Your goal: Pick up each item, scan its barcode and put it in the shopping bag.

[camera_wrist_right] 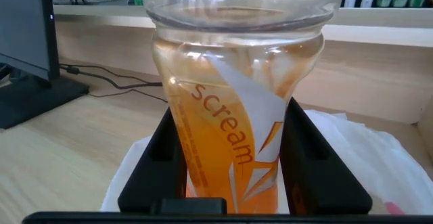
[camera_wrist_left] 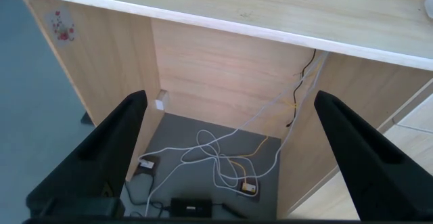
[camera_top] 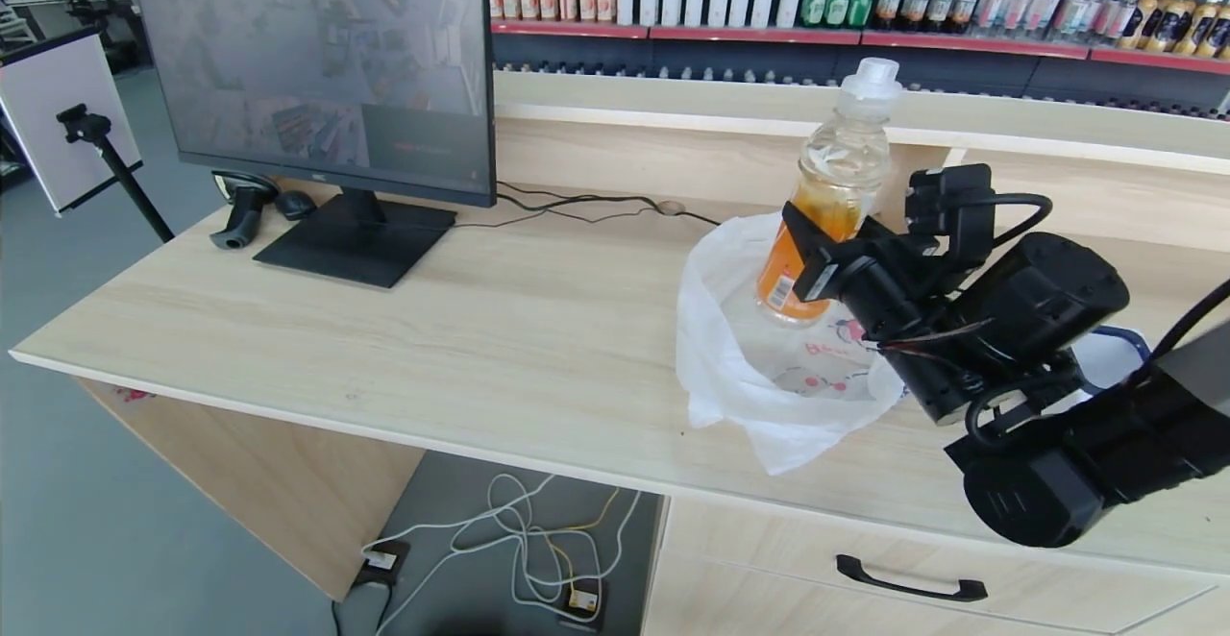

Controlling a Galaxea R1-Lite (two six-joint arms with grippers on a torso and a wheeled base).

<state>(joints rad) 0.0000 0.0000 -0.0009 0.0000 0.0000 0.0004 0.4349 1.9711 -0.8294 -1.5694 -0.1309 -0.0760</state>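
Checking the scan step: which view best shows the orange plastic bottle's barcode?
Head view: orange plastic bottle, barcode facing out, in the right gripper. Right wrist view shows its label close; left wrist view, under the table.

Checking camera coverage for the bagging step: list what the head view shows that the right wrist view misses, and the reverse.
Head view adds: the white cap, the barcode on the label, the handheld scanner, and the drawer handle. Right wrist view adds: both fingers clamping the orange bottle, seen up close. Both share: that bottle held by the right gripper over the white shopping bag, the monitor, and the wooden counter.
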